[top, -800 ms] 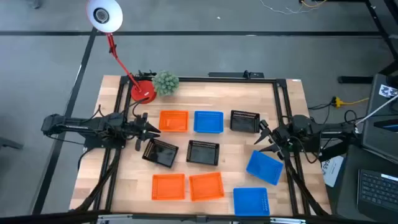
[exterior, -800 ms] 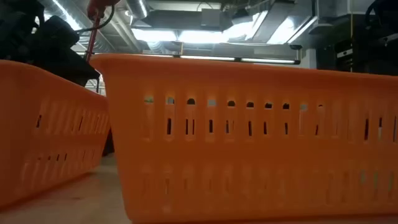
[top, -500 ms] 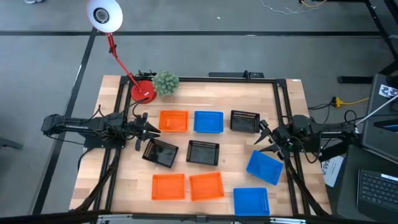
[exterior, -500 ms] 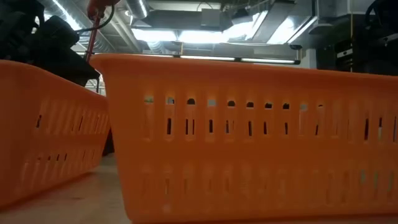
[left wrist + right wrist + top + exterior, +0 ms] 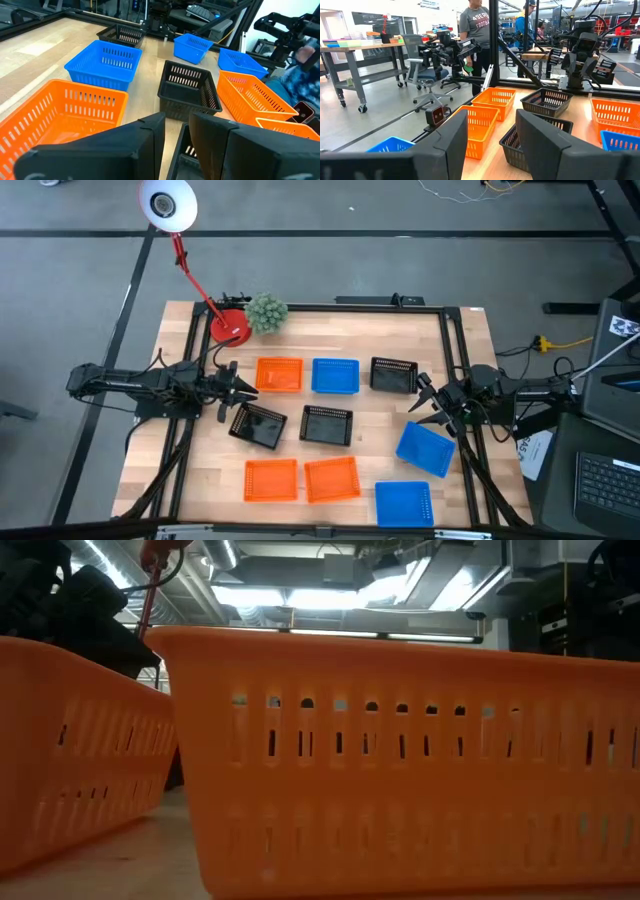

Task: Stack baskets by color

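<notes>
1. Nine baskets lie unstacked on the wooden surface [image 5: 200, 470]; orange basket [image 5: 279, 374], blue basket [image 5: 335, 376] and black basket [image 5: 393, 376] sit in a far row
2. Left claw [image 5: 228, 391] hovers at the left edge, fingers spread, just beside a tilted black basket [image 5: 257, 425]
3. Right claw [image 5: 428, 404] hangs spread wide, holding nothing, just above a tilted blue basket [image 5: 426, 449]
</notes>
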Controlling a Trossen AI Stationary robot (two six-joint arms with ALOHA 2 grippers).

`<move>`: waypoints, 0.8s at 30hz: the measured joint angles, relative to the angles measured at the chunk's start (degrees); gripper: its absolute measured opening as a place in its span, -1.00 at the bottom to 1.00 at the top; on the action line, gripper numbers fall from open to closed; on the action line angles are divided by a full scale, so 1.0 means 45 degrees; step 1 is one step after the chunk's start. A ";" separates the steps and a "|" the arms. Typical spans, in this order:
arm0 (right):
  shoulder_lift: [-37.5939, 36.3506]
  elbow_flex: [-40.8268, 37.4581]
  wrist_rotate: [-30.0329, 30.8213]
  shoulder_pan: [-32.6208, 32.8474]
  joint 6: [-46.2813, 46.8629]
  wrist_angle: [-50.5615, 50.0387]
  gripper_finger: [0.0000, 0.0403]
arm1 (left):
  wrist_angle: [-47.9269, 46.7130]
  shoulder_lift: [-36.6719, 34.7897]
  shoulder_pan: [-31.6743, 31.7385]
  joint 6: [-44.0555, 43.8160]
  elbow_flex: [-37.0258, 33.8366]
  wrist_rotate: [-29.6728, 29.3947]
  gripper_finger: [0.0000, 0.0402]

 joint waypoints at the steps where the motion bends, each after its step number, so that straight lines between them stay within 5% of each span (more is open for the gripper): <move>1: -0.0001 -0.0001 -0.0005 -0.0004 0.0005 0.0001 -0.17 | -0.0002 0.0002 0.0003 -0.0002 0.0000 0.0002 -0.60; 15: 0.0004 -0.0001 0.0000 -0.0004 0.0343 0.0204 -0.17 | 0.0000 0.0000 0.0003 -0.0001 0.0001 0.0001 -0.60; 24: -0.0003 -0.0001 0.0419 0.0001 -0.0034 0.3131 -0.17 | 0.0000 0.0000 0.0003 -0.0004 0.0005 -0.0016 -0.60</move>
